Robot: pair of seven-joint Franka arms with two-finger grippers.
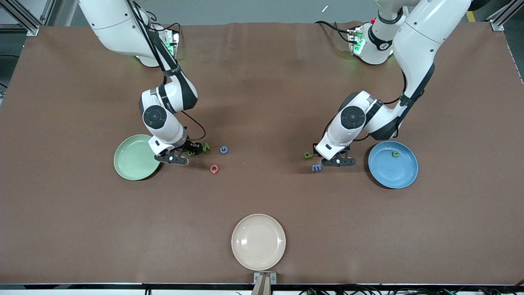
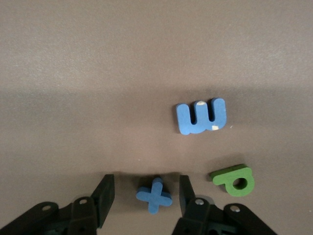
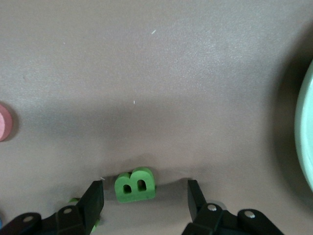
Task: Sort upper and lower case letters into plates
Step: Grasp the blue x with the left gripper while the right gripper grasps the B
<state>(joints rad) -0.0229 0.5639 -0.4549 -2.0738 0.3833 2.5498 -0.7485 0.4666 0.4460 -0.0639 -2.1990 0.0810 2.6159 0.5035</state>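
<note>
Covering the table, a brown mat (image 1: pixel 262 102) lies under both claws, left (image 2: pixel 146 193) and right (image 3: pixel 145 196), fingers apart.

Mint plate (image 1: pixel 135 157), blue plate (image 1: pixel 393 164) (well apart)

arms: glossy white shells | joints: black round caps | cables: black | claws: black, silver screws

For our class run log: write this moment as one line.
left hand: open around blue x | right hand: open around green B | blue plate: one letter | green plate: empty
</note>
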